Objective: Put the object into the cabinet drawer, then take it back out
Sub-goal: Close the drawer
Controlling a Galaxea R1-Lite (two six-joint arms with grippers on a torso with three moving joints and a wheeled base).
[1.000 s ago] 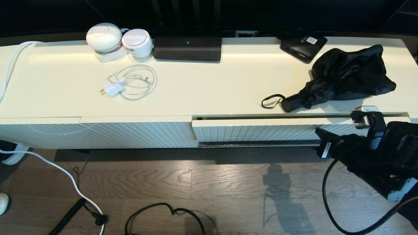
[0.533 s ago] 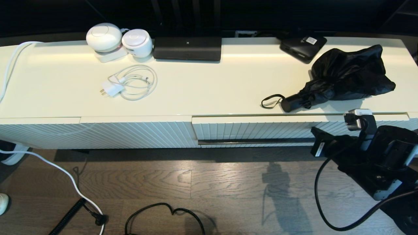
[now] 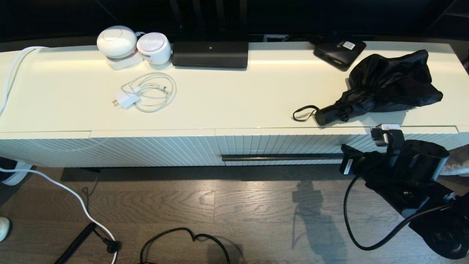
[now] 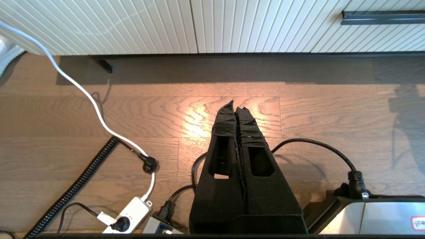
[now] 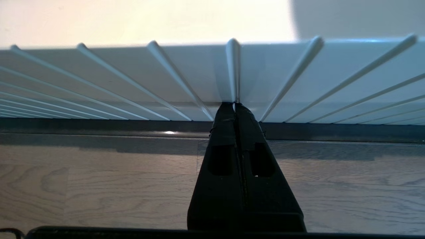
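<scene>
Pressing fingertips-first against the ribbed front of the closed cabinet drawer (image 3: 285, 145), the right pincer (image 5: 235, 107) is clamped shut, empty. Umbrella (image 3: 381, 88) lies on the desk (image 3: 227, 99), 12 o'clock of the pincer. Left pincer (image 4: 235, 108) hangs closed above the floor.

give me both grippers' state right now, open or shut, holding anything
Left gripper: shut, holding nothing, hanging over the floor.
Right gripper: shut, holding nothing, fingertips against the ribbed front of the cabinet drawer.
</scene>
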